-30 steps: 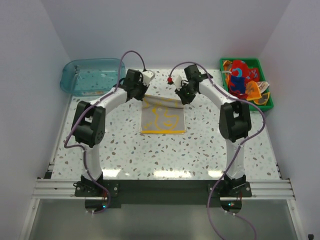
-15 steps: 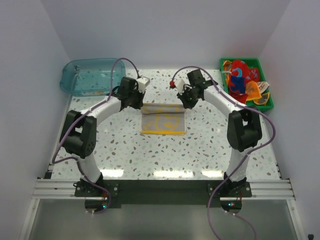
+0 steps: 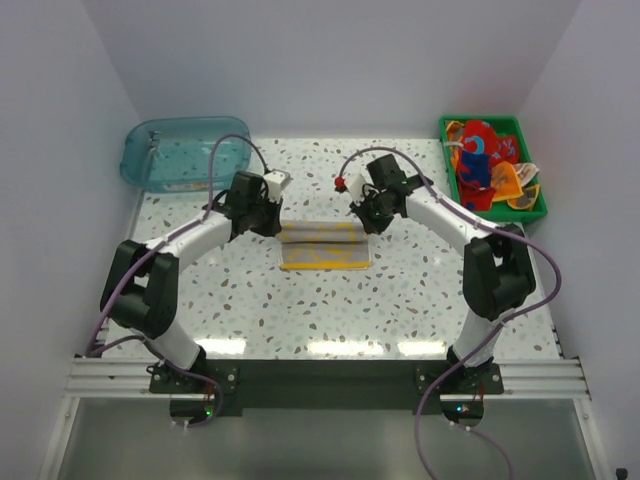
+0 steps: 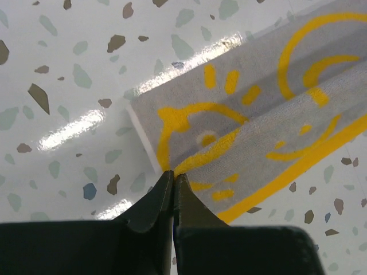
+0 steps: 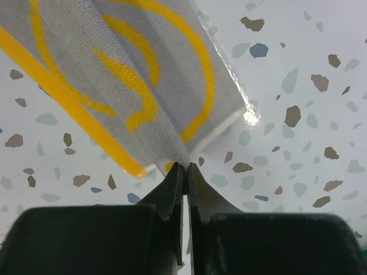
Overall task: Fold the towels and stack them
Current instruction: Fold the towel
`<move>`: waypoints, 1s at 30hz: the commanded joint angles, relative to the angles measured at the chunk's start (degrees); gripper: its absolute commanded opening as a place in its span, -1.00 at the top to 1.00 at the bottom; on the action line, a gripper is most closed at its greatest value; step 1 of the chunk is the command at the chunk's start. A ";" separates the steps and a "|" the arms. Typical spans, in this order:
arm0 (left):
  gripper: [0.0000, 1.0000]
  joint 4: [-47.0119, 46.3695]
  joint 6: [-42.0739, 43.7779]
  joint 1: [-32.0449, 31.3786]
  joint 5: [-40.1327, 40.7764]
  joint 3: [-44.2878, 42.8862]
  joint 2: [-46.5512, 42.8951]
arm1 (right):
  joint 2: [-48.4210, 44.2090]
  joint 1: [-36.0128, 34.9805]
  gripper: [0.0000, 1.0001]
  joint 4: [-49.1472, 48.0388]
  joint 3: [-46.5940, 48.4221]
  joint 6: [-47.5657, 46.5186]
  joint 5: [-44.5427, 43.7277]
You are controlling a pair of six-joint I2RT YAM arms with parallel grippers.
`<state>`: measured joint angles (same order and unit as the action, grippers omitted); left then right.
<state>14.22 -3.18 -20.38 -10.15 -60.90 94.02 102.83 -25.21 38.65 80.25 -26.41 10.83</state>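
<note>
While the table point(image 3: 420, 300) carries it at mid-width, nearer the far edge, the grey duck towel point(image 3: 322, 250) lies part-doubled, long axis parallel to the near edge. Left gripper point(image 4: 173, 176) and right gripper point(image 5: 186, 167) each pinch tight one corner of the raised flap. The resting edge lies nearward of both, so the fold likely closes that way.

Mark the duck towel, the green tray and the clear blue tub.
duck towel point(image 3: 322, 247): top view, folded middle.
green tray point(image 3: 500, 120): top view, far rim.
clear blue tub point(image 3: 165, 160): top view, bare floor.
</note>
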 commanded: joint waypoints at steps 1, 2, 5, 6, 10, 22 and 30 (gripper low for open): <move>1.00 0.55 -1.47 1.13 2.51 2.37 -2.52 | -2.54 0.51 1.00 0.73 -3.24 2.24 -6.43; 1.00 0.55 -1.65 0.79 2.25 3.07 -2.70 | -2.46 0.51 1.00 0.37 -3.60 2.77 -6.78; 1.00 -0.06 -2.27 0.08 2.07 4.47 -3.49 | -2.37 0.51 1.00 -0.51 -4.66 4.17 -8.19; 1.00 -0.33 -2.53 -0.10 1.98 4.91 -3.58 | -2.45 0.43 1.00 -0.94 -5.01 4.61 -8.54; 1.00 -1.03 -3.32 -1.32 2.68 6.59 -3.05 | -2.28 0.43 1.00 -3.84 -7.56 6.99 -8.29; 0.37 -0.60 -5.34 -3.35 5.92 10.10 -7.00 | -3.95 -0.72 0.64 -3.42 -10.11 12.87 -1.70; -0.44 1.95 -12.10 -3.52 7.87 10.28 -20.43 | -14.12 -2.56 0.31 -2.61 -12.56 21.04 5.08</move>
<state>16.12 -11.14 -23.88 -4.01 -49.80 79.42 95.74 -27.05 36.60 68.73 -10.31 11.90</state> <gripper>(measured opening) 0.716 0.341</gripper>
